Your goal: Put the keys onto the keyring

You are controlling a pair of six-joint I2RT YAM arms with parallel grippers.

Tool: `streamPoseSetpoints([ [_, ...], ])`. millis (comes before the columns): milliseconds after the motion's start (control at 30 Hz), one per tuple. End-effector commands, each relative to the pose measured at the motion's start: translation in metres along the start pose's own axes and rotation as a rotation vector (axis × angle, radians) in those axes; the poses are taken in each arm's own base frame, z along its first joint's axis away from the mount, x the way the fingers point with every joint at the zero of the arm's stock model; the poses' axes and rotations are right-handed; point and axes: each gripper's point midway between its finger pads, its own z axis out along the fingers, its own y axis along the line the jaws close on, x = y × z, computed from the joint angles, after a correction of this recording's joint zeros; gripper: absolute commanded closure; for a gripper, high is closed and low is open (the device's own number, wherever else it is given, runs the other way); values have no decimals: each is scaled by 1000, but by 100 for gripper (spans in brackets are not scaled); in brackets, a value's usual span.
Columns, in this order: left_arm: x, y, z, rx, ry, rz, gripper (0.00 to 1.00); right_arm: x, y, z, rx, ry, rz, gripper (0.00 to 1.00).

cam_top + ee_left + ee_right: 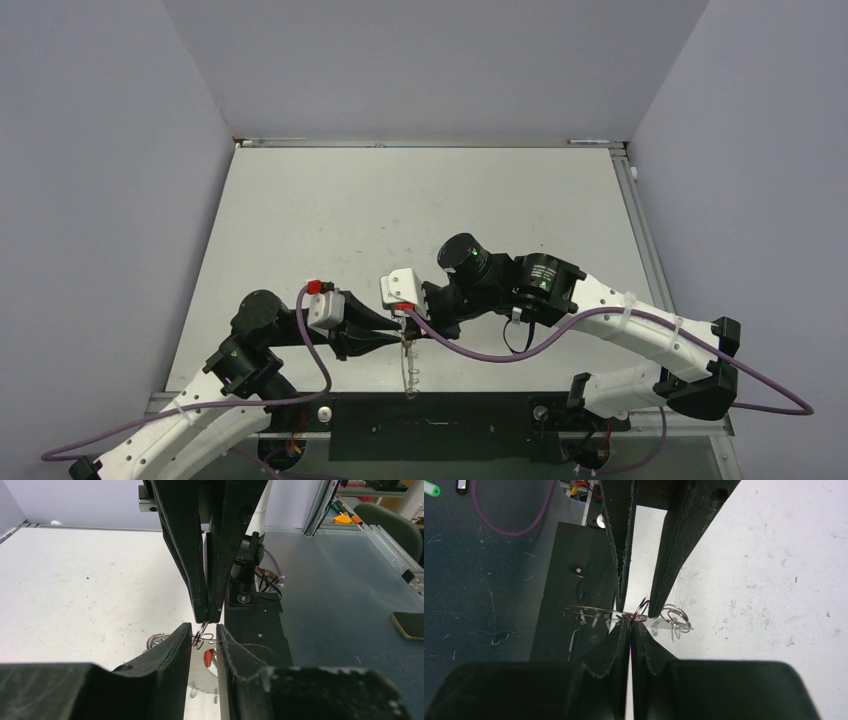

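The keyring (410, 372) is a thin silvery hoop hanging between my two grippers above the table's near edge. My right gripper (630, 622) is shut on a small wire loop (642, 608) at its rim; it also shows in the top view (408, 318). My left gripper (204, 626) is open, with its fingers on either side of that loop and not touching it; it also shows in the top view (397, 338). The key's red head (209, 658) hangs just below, between the left fingers. More small loops (674, 615) stick out to one side.
The white table (420, 200) stretches away behind the grippers. A black base plate (440, 415) lies along the near edge, right under the ring. A purple cable (480, 350) sags beside the right arm. Walls close in on three sides.
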Motion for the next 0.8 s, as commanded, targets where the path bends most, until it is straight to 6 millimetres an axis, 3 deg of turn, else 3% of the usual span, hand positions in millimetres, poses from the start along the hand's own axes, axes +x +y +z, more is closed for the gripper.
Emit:
streamPoseSetpoints([
  [0,-10,-3,1,15,-30,34,81,-40,-5,-16,35,-145,-92,95],
  [167,-11,-5,1,27,-29,46,100,-45,-8,-16,39,-168,-101,95],
  [333,-29,-9,-10,-14,-85,125,100,-44,-12,-16,74,-196,-91,93],
  [533,-38,1,-18,-101,-112,171,100,-44,-23,-33,199,-320,-67,60],
  [667,-39,3,-18,-106,-112,171,100,-35,-21,-36,236,-402,-30,55],
  [767,-40,2,-19,-108,-117,173,100,-28,-12,-27,191,-454,-7,52],
])
